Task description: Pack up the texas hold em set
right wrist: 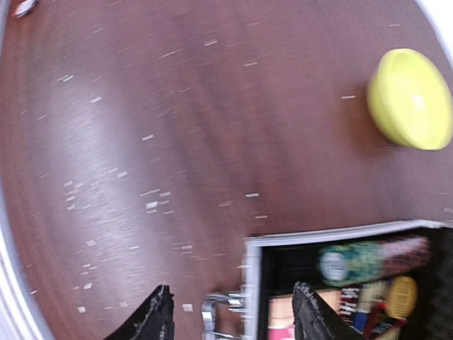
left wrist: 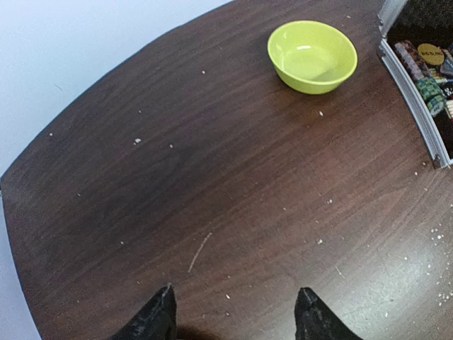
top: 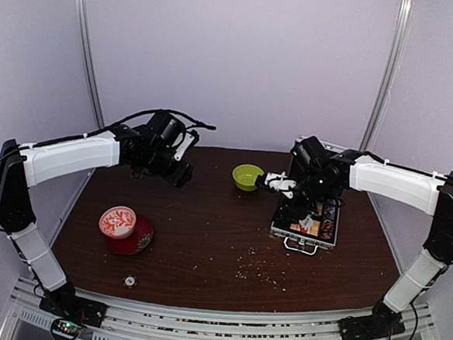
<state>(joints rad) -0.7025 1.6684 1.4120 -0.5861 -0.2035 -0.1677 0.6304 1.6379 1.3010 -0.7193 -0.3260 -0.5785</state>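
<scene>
The silver metal case point(top: 306, 226) lies open at the right of the table, with chip rows and cards inside. My right gripper point(top: 300, 205) hovers over it, open and empty. In the right wrist view the gripper point(right wrist: 233, 313) straddles the case's front corner point(right wrist: 252, 269) and its metal handle point(right wrist: 218, 317); a chip row point(right wrist: 371, 258) lies inside. A small round button point(top: 130, 281) lies near the front left edge. My left gripper point(top: 179, 173) is open and empty above the back left; in its wrist view point(left wrist: 237, 315) only bare table lies below. The case edge point(left wrist: 414, 95) and chips point(left wrist: 430, 88) show at the right.
A lime-green bowl point(top: 247, 176) stands left of the case, also in the left wrist view point(left wrist: 312, 55) and right wrist view point(right wrist: 412, 99). A red-and-white patterned tin point(top: 118, 222) rests on a red lid point(top: 137, 240) at front left. Crumbs are scattered near the front.
</scene>
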